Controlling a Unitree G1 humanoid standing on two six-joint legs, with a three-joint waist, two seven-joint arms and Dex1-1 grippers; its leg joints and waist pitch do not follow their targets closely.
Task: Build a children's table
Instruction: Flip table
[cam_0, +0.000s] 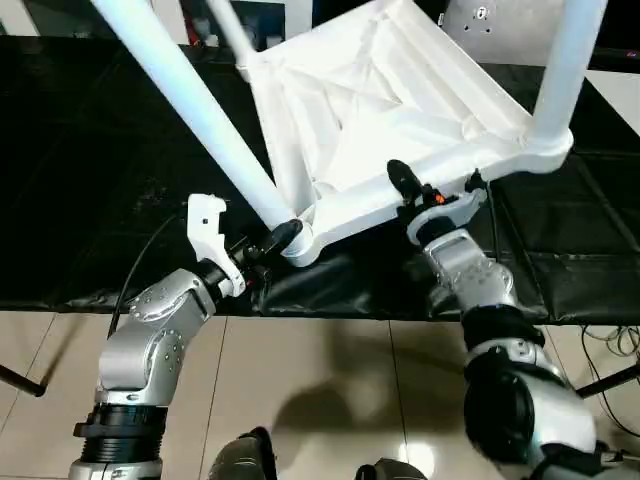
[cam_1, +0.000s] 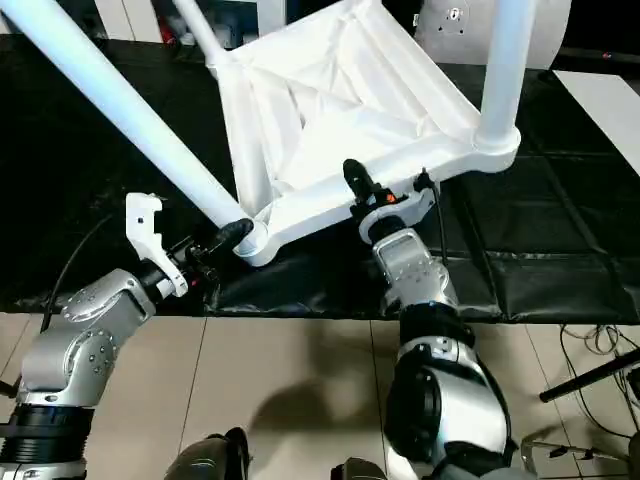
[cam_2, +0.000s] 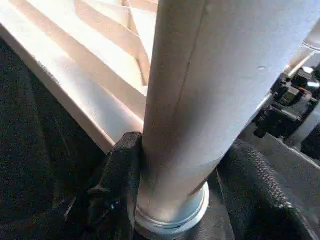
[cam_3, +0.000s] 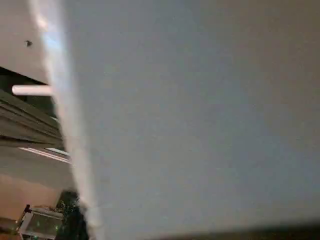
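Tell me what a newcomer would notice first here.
The upturned white children's table stands tipped on the black-covered work table, ribbed underside showing, legs screwed into its corner sockets. The left gripper is shut on the near-left leg just above its collar. The right gripper clamps the top's near edge.

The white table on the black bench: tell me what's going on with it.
A humanoid robot is putting together a children's table. The table top lies underside up, tilted, on the black work table, with legs already standing in at least three corners. The left gripper is closed around the near leg just above its corner socket. The right gripper holds the near edge of the top, steadying it.
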